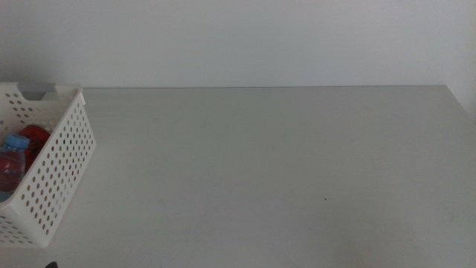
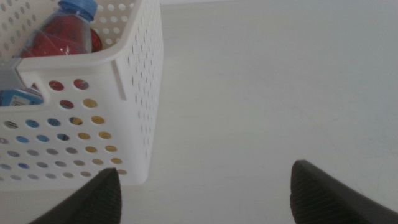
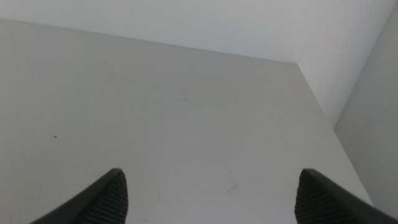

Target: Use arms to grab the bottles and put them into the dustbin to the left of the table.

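Lying inside the dustbin [image 2: 140,68] beside the open left end effector [image 2: 205,193], the water bottle [image 2: 65,31] is seen; the right end effector [image 3: 211,196] is held open.

Looks like a bare lab or test bench setup; just a wide plain light-grey matte surface [image 1: 282,164] against a blank white wall [image 1: 238,37]; no furnishings around.

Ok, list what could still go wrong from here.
Little remains. The open left gripper sits close beside the dustbin, so a careless swing might nudge it. The blue-capped bottle rides high near the rim and might tip out if bumped. The open right gripper hangs over bare table.
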